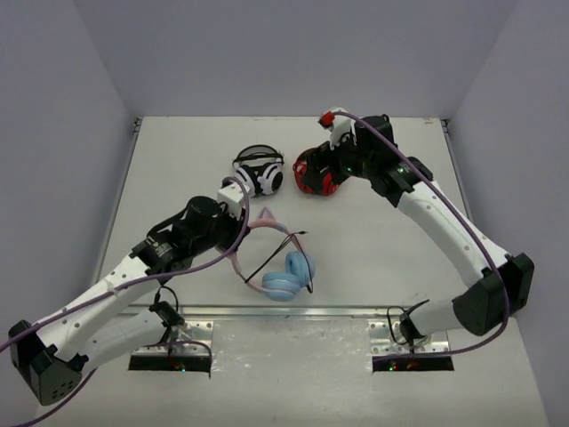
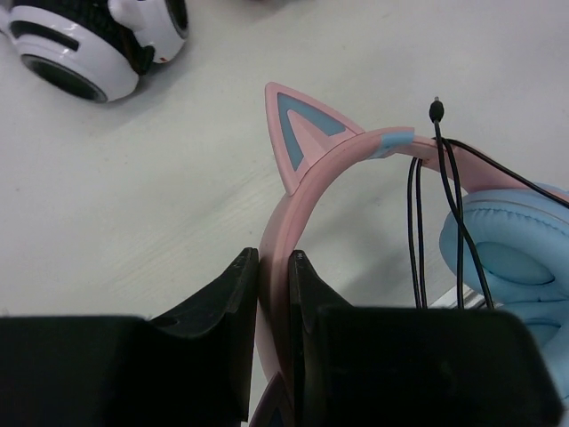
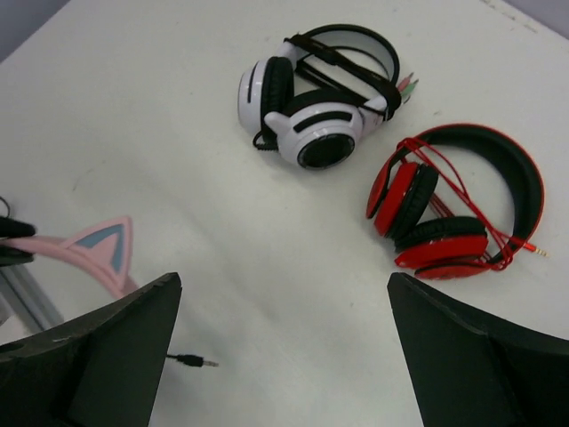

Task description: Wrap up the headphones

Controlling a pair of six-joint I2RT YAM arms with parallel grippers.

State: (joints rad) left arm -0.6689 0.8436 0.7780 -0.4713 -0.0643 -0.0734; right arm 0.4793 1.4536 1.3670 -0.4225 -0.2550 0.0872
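Our left claw (image 2: 273,260) is clamped tight on the pink headband (image 2: 283,222) of the cat-ear headphones (image 1: 277,267). These sit on the bench (image 1: 373,240), nearer to our arm bases than the white-and-black headphones (image 1: 259,171). Our right claw (image 3: 283,298) has its two fingers wide apart and holds nothing. It hangs to the right of the white-and-black headphones, over the red-and-black headphones (image 1: 313,173).

The thin black cable (image 2: 416,222) goes over the headband in a few loose loops, and its plug (image 3: 199,361) sticks out free. We think the loops could slide off if the headband tips or jerks, because nothing pins them down. The headband is thin and smooth, so it could twist in the left claw. The right claw could also bump the red pair if it dips low.
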